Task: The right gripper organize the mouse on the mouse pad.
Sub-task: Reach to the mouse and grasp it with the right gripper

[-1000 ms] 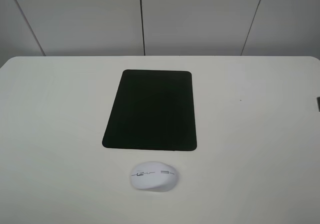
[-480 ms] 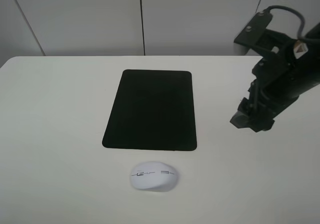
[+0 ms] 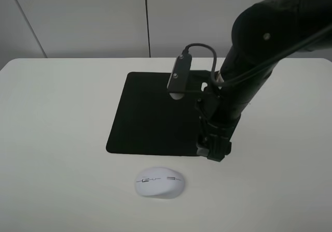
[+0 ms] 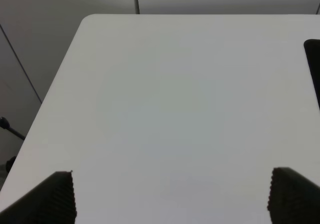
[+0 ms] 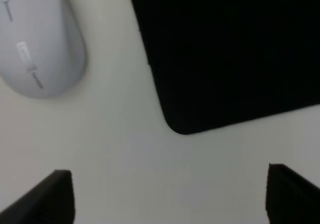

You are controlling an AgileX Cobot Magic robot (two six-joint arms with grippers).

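Black against the pale desk (image 3: 62,138), the right claw (image 3: 212,151) is now hanging over the 5 o'clock corner of the mouse pad (image 3: 150,112). Half a second ago it was well out toward the desk's 3 o'clock side, and a second ago it was barely in view. Its arm is reaching in from 1 o'clock, with a small camera module (image 3: 179,76) and cable jutting over the pad. Neither mouse nor pad is showing any shift.

The mouse (image 3: 160,182) is lying on bare desk just beyond the pad's 6 o'clock edge, apart from it, at about 8 o'clock of the claw. It is a white oval, lying crosswise to the pad, with thin grey markings along its top.

In the right wrist view the right claw (image 5: 167,194) is standing wide and empty, above the mouse (image 5: 42,48) and the pad corner (image 5: 225,48). The left claw (image 4: 172,199) is likewise spread wide over bare desk.
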